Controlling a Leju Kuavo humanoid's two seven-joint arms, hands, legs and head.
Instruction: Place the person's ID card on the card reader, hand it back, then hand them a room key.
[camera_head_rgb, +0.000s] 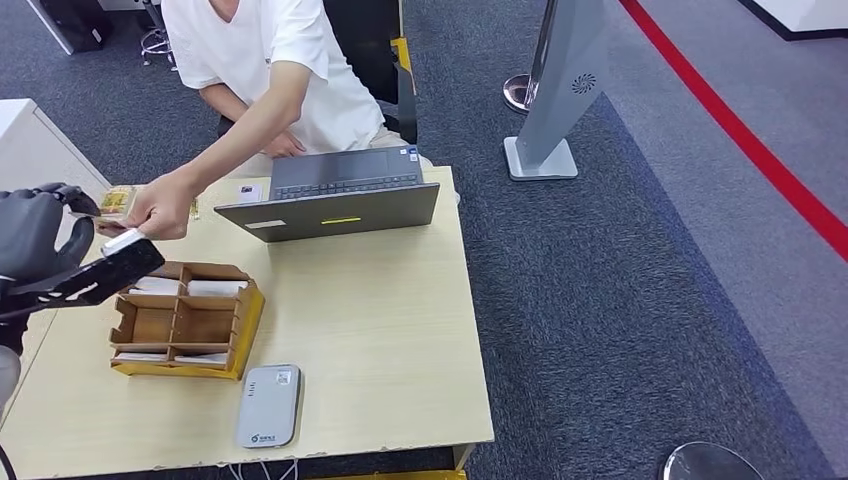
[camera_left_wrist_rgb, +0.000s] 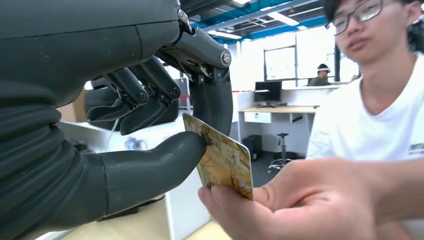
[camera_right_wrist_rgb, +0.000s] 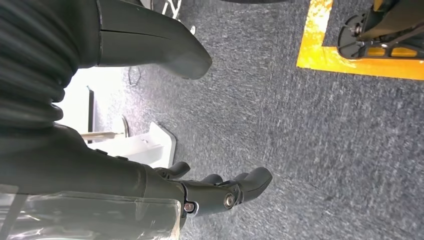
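Left hand (camera_left_wrist_rgb: 150, 130) pinches ID card (camera_left_wrist_rgb: 222, 160) that person's hand (camera_left_wrist_rgb: 300, 210) also holds.

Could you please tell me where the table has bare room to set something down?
The widest bare patch on the table lies right of the cardboard organizer and card reader, below the laptop. It is crowded at the far-left corner.

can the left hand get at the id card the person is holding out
Probably yes. The left hand is already at the ID card: its thumb touches one face and its fingers stand behind the card, nothing between. The person's hand grips the card's other end, so it must let go.
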